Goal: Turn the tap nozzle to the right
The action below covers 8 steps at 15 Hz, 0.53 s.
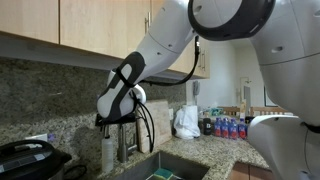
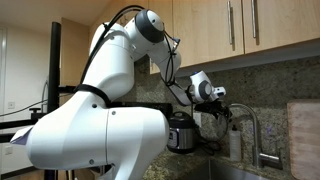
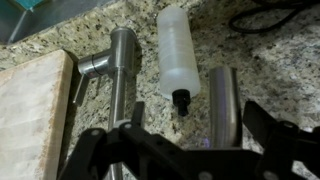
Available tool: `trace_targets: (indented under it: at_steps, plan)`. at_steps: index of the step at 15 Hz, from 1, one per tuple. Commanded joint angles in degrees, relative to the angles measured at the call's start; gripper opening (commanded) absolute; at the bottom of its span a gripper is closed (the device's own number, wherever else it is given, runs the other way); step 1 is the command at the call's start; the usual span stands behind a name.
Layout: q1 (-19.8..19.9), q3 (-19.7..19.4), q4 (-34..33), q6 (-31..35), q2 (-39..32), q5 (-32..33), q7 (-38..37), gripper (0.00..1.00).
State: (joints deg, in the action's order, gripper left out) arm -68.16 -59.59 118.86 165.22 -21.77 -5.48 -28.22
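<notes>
My gripper is hanging with its black jaws spread wide and clenching nothing. A smooth brushed-steel tube is rising into the gap between them, close to my right-hand finger in the wrist view; I cannot tell whether it is touching, or whether it is the spout's curved end. Just beyond my fingers the tap's body is standing as a round grey metal post with a short lever sticking out sideways toward a pale wooden cutting board. Between the two steel pieces a slim white soap bottle with a small black cap is standing upright, leaving wide stretches of speckled granite countertop free around it. In an exterior view the thin arched spout is curving over beside me, the stone backsplash closing in behind it and flat wooden cabinets hanging overhead.
</notes>
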Motion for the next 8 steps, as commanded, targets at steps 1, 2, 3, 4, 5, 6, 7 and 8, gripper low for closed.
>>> trace_targets:
  at_steps: [1,2,3,4,5,6,7,8]
  plan:
    - [1.08,0.19,-0.96,5.09,-3.81,3.92,-5.27,1.0]
    - [1.19,0.35,-1.09,5.27,-4.33,3.8,-5.39,1.0]
    - [1.32,0.62,-1.13,5.31,-4.68,3.39,-5.24,1.0]
    - [1.45,0.73,-1.33,4.94,-5.34,3.12,-5.19,1.0]
    - [1.38,0.62,-1.29,4.92,-5.67,2.98,-5.2,1.0]
    - [1.11,0.03,-1.14,5.02,-6.07,2.79,-5.68,1.0]
    - [0.75,-0.62,-0.97,5.14,-6.41,2.71,-6.37,1.0]
    - [0.48,-1.26,-0.86,5.17,-6.68,2.67,-7.25,1.0]
